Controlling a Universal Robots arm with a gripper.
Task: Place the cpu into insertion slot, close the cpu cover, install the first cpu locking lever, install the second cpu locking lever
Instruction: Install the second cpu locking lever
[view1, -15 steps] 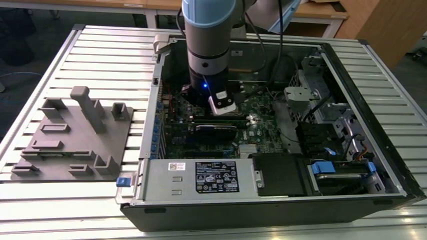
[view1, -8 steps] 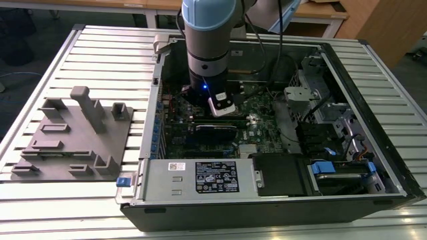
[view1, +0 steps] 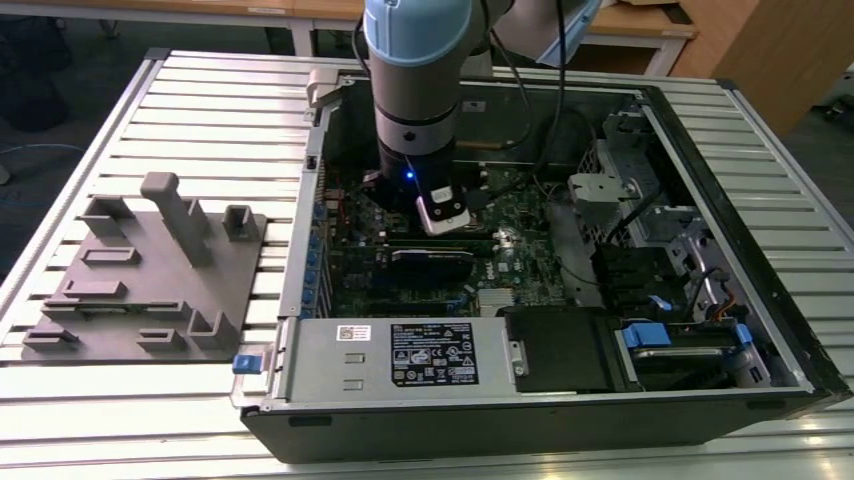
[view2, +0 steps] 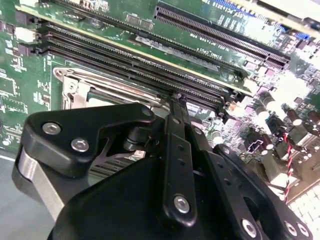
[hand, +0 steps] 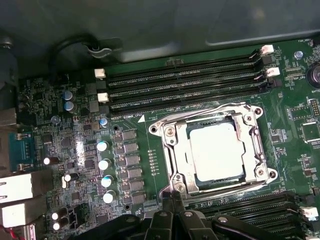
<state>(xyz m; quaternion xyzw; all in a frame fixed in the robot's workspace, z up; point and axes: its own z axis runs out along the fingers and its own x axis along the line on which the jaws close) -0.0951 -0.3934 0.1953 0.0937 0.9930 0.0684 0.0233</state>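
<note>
In the first wrist view the cpu (hand: 216, 150) lies flat in the insertion slot (hand: 212, 187), its pale metal top showing through the window of the cpu cover (hand: 172, 150). The cover is down over the chip. Thin wire levers (hand: 200, 111) run along the socket's edges. My gripper (hand: 176, 201) is shut, fingertips together, just off one corner of the socket, close to a lever's end; I see nothing held. The second wrist view shows the black gripper (view2: 176, 98) with fingers closed beside the socket's silvery rim (view2: 75, 82). In the exterior view the gripper (view1: 443, 215) hangs low inside the computer case.
Long black memory slots (hand: 185, 80) flank the socket on both sides. Capacitors (hand: 102, 146) stand near it. The open case (view1: 747, 180) has walls all round, cables (view1: 561, 130) at the back, a power supply (view1: 400, 350) in front. A grey fixture block (view1: 147, 270) sits on the exterior view's left.
</note>
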